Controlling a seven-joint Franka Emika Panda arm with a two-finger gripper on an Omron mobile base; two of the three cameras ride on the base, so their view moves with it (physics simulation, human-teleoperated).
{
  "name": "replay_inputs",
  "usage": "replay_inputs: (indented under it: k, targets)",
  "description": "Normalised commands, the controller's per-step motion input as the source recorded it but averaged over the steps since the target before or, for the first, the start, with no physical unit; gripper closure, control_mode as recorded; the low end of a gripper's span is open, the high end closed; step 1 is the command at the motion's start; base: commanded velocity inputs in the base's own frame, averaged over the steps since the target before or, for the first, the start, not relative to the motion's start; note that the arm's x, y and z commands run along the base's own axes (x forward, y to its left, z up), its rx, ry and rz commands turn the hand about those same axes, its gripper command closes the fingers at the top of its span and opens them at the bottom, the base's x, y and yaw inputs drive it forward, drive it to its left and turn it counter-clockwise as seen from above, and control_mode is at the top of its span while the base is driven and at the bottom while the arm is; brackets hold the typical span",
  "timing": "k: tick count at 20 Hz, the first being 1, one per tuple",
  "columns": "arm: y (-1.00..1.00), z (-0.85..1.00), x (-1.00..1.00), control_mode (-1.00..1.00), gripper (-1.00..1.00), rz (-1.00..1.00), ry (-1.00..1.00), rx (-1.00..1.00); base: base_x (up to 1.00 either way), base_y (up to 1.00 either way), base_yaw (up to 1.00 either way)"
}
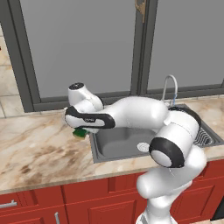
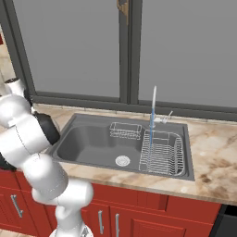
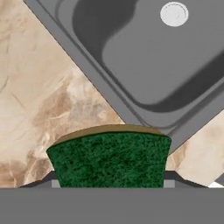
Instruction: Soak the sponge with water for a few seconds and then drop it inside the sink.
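Observation:
The sponge (image 3: 109, 159), dark green on top with a thin yellow layer, sits between my fingertips in the hand view. My gripper (image 3: 110, 183) is shut on it. In the left base view the sponge (image 1: 80, 132) shows under my gripper (image 1: 81, 130), over the counter just left of the sink's rim. The dark grey sink (image 3: 153, 57) lies beyond, with its round silver drain (image 3: 174, 14). The water (image 2: 151, 125) falls as a thin pale-blue stream from the faucet (image 2: 153, 99) at the sink's (image 2: 92, 143) right side, far from the sponge.
A marble counter (image 1: 39, 144) surrounds the sink (image 1: 118, 142). A wire dish rack (image 2: 159, 152) fills the sink's right part, and a small wire basket (image 2: 125, 130) hangs at the back. Window frames rise behind. Red cabinets sit below.

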Motion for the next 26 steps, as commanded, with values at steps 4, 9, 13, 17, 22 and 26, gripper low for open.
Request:
replay_inputs:
  k: [4, 9, 13, 17, 22, 26]
  targets:
    - [-0.45, 0.07, 0.00, -1.00, 1.00, 0.02, -0.20, 0.00, 0.00, 0.00, 0.00]
    - [-0.46, 0.17, 0.00, -1.00, 1.00, 0.01, -0.16, 0.00, 0.00, 0.00, 0.00]
    - [-0.48, 0.11, 0.00, -1.00, 1.00, 0.00, -0.14, 0.00, 0.00, 0.00, 0.00]
    - [-0.52, 0.01, 0.00, -1.00, 1.00, 0.00, -0.13, 0.00, 0.00, 0.00, 0.00]
    - [-0.51, 0.00, 0.00, -1.00, 1.00, 0.00, -0.09, 0.00, 0.00, 0.00, 0.00]
    - [-0.47, 0.00, 0.01, -1.00, 1.00, -0.01, -0.08, 0.00, 0.00, 0.00, 0.00]
